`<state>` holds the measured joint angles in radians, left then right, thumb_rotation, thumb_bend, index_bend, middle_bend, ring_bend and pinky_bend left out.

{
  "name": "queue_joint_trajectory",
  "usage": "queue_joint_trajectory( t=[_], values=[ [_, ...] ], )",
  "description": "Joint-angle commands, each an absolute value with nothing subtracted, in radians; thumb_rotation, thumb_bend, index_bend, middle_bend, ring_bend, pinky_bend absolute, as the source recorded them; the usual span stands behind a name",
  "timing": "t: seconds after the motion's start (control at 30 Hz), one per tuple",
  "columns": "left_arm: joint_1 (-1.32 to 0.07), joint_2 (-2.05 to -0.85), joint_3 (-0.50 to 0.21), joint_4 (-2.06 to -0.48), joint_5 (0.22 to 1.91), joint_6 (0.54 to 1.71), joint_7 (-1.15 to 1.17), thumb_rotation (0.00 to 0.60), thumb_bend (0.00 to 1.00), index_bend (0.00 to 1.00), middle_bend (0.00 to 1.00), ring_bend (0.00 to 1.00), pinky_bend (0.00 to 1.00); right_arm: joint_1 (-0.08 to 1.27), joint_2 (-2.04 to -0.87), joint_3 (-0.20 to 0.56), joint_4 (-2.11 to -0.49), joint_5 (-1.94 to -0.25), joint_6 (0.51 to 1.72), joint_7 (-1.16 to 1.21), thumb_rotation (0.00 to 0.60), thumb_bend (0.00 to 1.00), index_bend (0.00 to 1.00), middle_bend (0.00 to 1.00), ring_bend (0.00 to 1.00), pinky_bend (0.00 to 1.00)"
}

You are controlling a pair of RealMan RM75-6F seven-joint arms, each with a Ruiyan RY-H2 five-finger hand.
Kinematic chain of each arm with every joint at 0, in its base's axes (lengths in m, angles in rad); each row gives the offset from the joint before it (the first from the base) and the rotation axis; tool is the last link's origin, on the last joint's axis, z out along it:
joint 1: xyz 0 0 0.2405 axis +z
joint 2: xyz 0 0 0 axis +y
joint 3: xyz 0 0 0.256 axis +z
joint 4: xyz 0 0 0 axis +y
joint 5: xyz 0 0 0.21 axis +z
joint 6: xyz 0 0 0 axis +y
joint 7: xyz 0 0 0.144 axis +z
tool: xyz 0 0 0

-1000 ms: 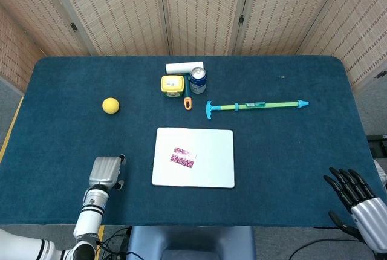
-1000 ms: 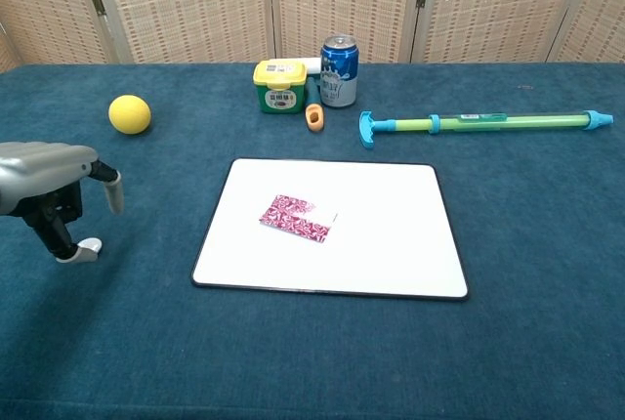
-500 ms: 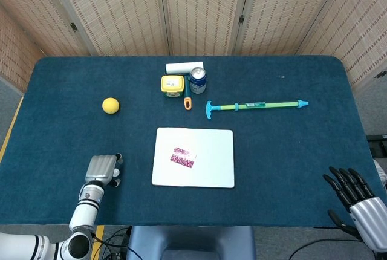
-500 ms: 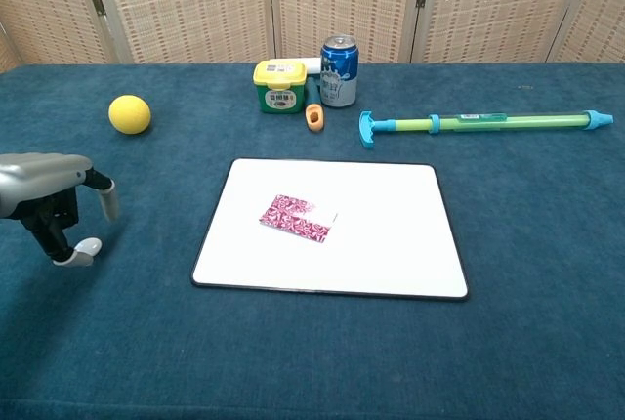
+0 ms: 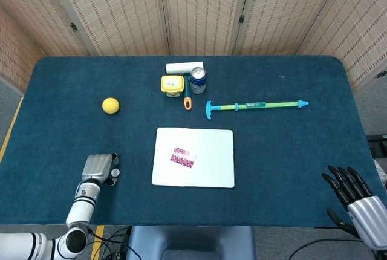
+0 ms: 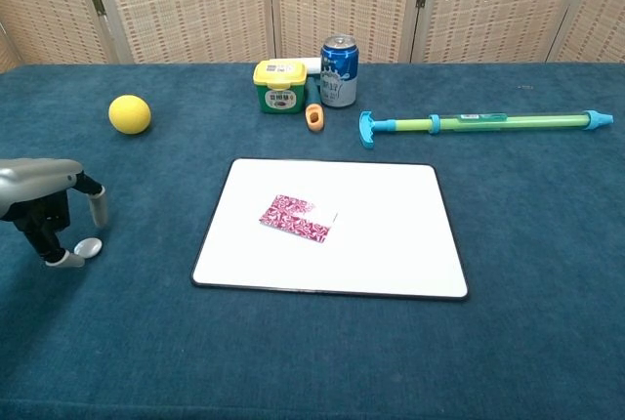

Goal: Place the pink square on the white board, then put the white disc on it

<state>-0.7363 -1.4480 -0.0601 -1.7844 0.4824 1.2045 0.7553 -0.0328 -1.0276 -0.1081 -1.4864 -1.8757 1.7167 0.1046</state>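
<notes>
Pink square (image 6: pixel 298 218) lies on the white board (image 6: pixel 391 234)
My left hand (image 6: pixel 44 207) curls over the small white disc (image 6: pixel 87 246); I cannot tell if it pinches it

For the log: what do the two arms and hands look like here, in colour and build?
The left hand has a silver-grey metallic back, dark fingers with pale tips, and a white cylindrical forearm with a dark band at the wrist. The right hand has glossy black fingers on a silver-grey palm shell; its arm is out of frame.
</notes>
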Motion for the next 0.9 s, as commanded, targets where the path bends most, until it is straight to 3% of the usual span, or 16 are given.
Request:
queue_joint_trajectory(
  t=[0.03, 0.9],
  values=[
    [-0.733, -1.451, -0.059, -1.777, 0.483, 1.199, 0.751, 0.6, 0.28, 0.41, 1.0, 1.0, 1.0, -0.033, -1.027, -0.107, -1.486, -1.875, 1.718, 0.106, 0.6, 0.24, 0.0, 0.0, 0.0, 0.0],
    [-0.723, -1.46, -0.067, -1.697, 0.495, 1.135, 0.709, 0.6, 0.28, 0.53, 1.0, 1.0, 1.0, -0.027, -1.03, -0.101, -1.498, -1.856, 1.696, 0.084, 0.6, 0.24, 0.0, 0.0, 0.0, 0.0]
  ],
)
